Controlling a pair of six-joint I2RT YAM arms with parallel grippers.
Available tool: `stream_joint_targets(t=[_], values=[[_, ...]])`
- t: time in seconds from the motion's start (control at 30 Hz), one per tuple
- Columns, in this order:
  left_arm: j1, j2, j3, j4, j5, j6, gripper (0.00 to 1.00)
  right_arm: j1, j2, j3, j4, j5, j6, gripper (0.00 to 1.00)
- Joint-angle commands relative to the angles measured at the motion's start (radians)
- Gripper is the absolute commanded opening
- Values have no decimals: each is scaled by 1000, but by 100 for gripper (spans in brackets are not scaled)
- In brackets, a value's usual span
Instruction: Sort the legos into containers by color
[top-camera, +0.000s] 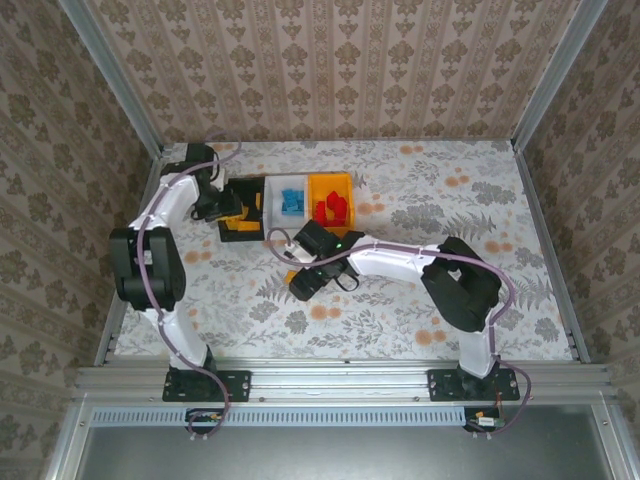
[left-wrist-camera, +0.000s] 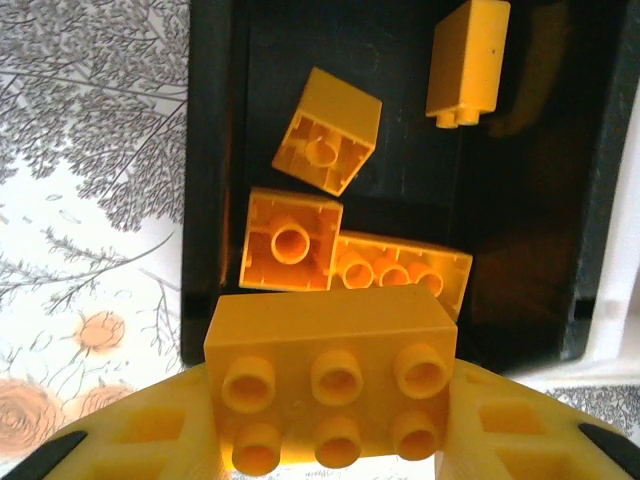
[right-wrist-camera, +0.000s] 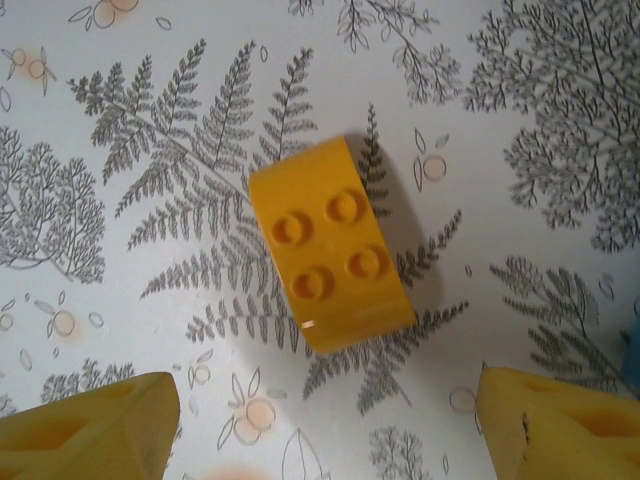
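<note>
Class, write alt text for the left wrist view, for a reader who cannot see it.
The left gripper clamps a six-stud orange brick over the near end of a black bin. Four more orange bricks lie jumbled inside the bin, which sits on a floral tablecloth.

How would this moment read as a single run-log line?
left fingers: gripping six-stud orange brick at black bin rim | right fingers: open over four-stud orange brick on table

Nothing legible anywhere; the orange lego (left-wrist-camera: 330, 385) studs bear no readable lettering.
</note>
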Motion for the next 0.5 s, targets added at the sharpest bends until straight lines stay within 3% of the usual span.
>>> stream_joint_targets(t=[0.0, 0.33, 0.47], values=[[0, 36, 68, -42, 11, 28, 41, 12, 50, 59, -50, 11, -53, 80], [-3, 86, 133, -63, 8, 25, 64, 41, 139, 134, -89, 50, -100, 79], [-2, 84, 143, -72, 12, 23, 80, 54, 164, 152, -97, 93, -115, 77]])
